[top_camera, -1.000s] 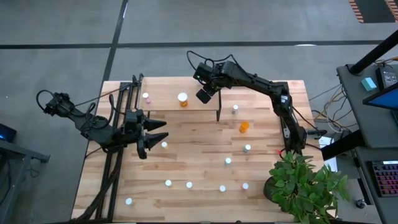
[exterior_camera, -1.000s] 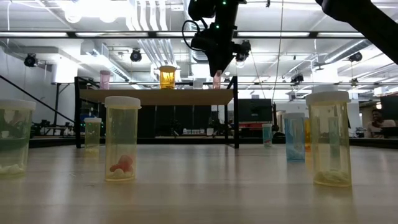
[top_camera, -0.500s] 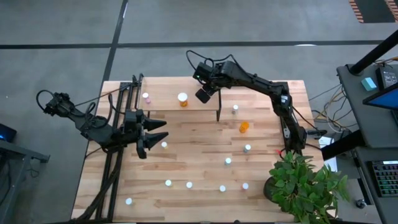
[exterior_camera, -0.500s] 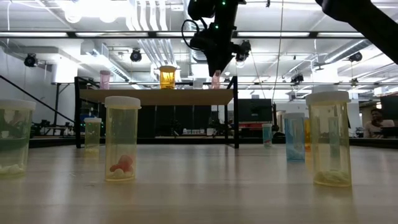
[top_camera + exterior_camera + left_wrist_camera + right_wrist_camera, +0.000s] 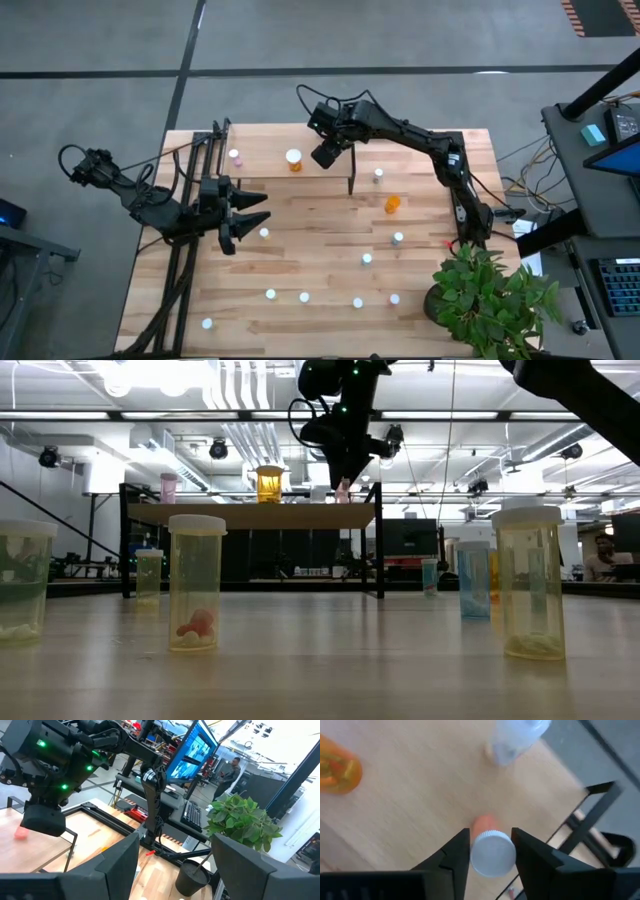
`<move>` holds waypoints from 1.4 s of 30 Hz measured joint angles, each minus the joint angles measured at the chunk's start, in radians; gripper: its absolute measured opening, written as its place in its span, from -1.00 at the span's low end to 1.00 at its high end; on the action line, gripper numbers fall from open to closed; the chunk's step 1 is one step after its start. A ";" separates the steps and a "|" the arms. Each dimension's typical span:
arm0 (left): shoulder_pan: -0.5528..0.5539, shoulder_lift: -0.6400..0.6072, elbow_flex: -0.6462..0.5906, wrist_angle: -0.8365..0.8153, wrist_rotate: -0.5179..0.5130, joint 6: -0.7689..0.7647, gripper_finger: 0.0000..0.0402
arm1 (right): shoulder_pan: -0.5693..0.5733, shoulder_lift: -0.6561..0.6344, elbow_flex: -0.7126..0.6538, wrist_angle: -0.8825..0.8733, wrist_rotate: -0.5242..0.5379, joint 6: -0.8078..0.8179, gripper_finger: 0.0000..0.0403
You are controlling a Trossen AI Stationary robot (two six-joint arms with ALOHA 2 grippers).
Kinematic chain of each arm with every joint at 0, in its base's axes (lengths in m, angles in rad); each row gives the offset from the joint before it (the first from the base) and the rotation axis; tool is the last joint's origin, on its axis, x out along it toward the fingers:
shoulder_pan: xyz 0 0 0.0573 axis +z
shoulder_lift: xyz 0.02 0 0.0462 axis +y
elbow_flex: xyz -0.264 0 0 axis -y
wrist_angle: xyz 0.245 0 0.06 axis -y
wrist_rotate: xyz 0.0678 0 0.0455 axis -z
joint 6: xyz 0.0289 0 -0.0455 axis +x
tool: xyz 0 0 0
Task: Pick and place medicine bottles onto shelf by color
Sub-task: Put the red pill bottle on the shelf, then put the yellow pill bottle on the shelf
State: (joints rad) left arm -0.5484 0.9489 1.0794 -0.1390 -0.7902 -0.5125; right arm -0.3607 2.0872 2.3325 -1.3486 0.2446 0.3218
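The right gripper [image 5: 490,847] straddles a pink bottle [image 5: 492,851] on the shelf [image 5: 320,172], fingers narrowly parted. The left gripper [image 5: 262,208] waits partly open near the table's [image 5: 320,330] left edge.

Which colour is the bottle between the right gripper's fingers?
Pink, with a white cap; the bottle shows best in the right wrist view, standing on the shelf.

I am looking into a robotics lab or workshop: bare concrete floor [image 5: 400,40] around the wooden table [image 5: 320,255], exposed ceiling ducts [image 5: 235,400] and strip lights overhead, desks with monitors [image 5: 192,750] and a keyboard [image 5: 192,815], and a person [image 5: 231,769] seated farther back.
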 joint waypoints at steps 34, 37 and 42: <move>-0.112 0.246 -0.001 -0.080 0.390 -0.828 0.16 | 0.282 -0.350 -0.048 0.210 0.149 -0.140 -0.05; -0.136 0.324 0.003 -0.150 0.555 -1.076 0.16 | 0.318 -0.381 -0.090 0.210 0.149 -0.142 -0.05; -0.121 0.417 0.016 -0.365 0.697 -1.309 0.16 | 0.348 -0.424 -0.183 0.233 0.149 -0.150 -0.05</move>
State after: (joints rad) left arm -0.6689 1.3658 1.0959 -0.5038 -0.0937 -1.8217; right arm -0.0127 1.6629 2.1498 -1.1156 0.3939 0.1714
